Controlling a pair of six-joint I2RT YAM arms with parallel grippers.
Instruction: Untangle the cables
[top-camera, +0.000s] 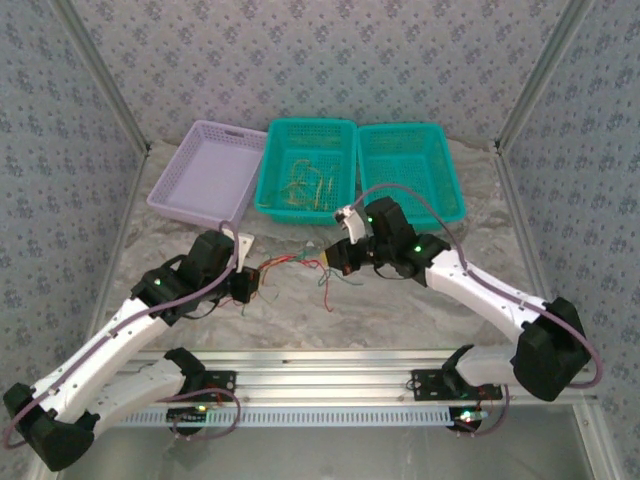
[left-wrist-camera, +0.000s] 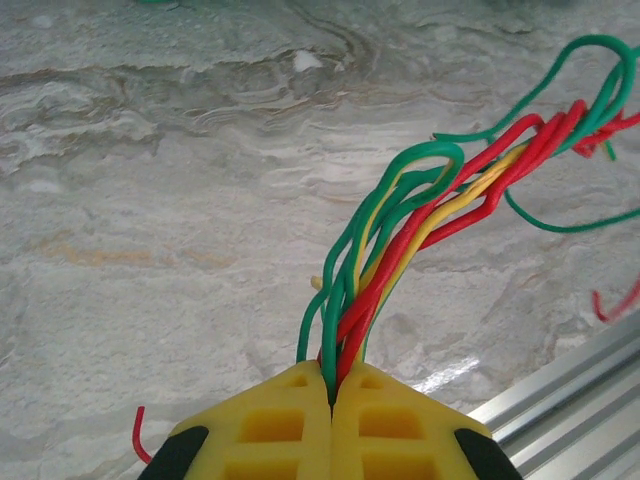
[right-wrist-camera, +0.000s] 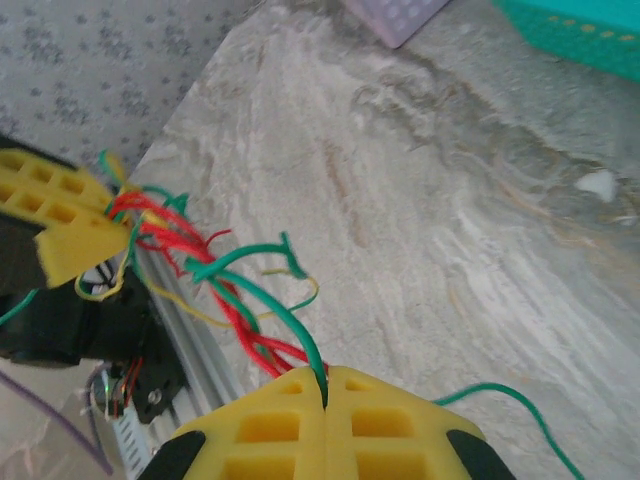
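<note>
The cables (top-camera: 293, 263) hang as a twisted bunch of red, green and yellow strands stretched between the 2 arms, above the marbled surface (top-camera: 400, 305) and in front of the baskets. The left end effector (left-wrist-camera: 331, 385) is closed tight, its 2 yellow fingers pressed together with no gap. It pinches one end of the bunch: several green, red and yellow strands rise from between the fingertips, curve up to the right and twist around each other further along. A short red end shows beside its left finger. The right end effector (right-wrist-camera: 325, 378) is likewise closed, fingertips meeting, and grips a green strand at the other end of the bunch. From its wrist camera the strands run off to the left end effector's yellow fingers, with yellow and green loops sagging from the tangle between. One green strand trails to the right of the right end effector, over the surface. In the top view loose green and red ends dangle below the bunch; whether they touch the surface I cannot tell.

Behind the arms 3 baskets stand side by side on the surface: a purple basket (top-camera: 205, 175) on the left, a teal basket (top-camera: 310, 124) in the middle with thin yellowish strands (top-camera: 305, 185) lying in it, and a second teal basket (top-camera: 400, 127) on the right.
</note>
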